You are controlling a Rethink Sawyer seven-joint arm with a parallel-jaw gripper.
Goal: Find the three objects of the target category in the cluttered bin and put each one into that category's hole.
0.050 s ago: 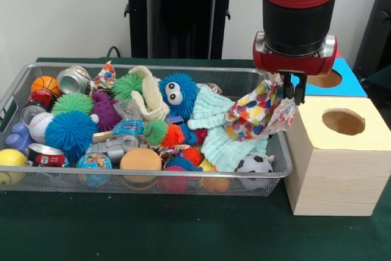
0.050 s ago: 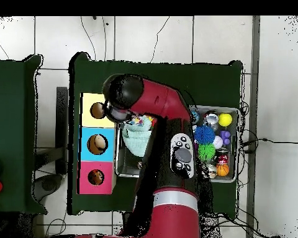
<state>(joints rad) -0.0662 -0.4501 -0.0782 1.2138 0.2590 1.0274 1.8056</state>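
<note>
Currently mid-transfer: the hand (image 1: 294, 91) is clamped on a crinkled multicoloured dotted wrapper (image 1: 259, 113), lifted so it hangs at the wire bin's (image 1: 153, 180) end next to the boxes, partly draped over the rim. Wrapper is clear of most of the clutter but its lower folds look to be touching the pale mint cloth (image 1: 229, 145) underneath.

Target category reads as wrappers, judging by what's held. Likely candidate left in the bin: a patterned scrap (image 1: 105, 76) at the far rim. Can't say whether it counts.

Boxes: pale wood box with yellow top (image 1: 342, 151) sits just beside the bin, hole (image 1: 343, 121) open and unobstructed. Blue-topped box (image 1: 339, 80) behind it. Overhead shows a third, pink-topped box (image 2: 95, 177) in the same row, and the arm (image 2: 158, 102) reaching over the yellow end.

Next move, my read: raise a bit more so the trailing wrapper clears the rim, translate sideways over the yellow-top hole, centre, then release. Risk: wrapper is wide and floppy, a corner could snag on the mesh or hang up on the hole's edge instead of dropping through.
</note>
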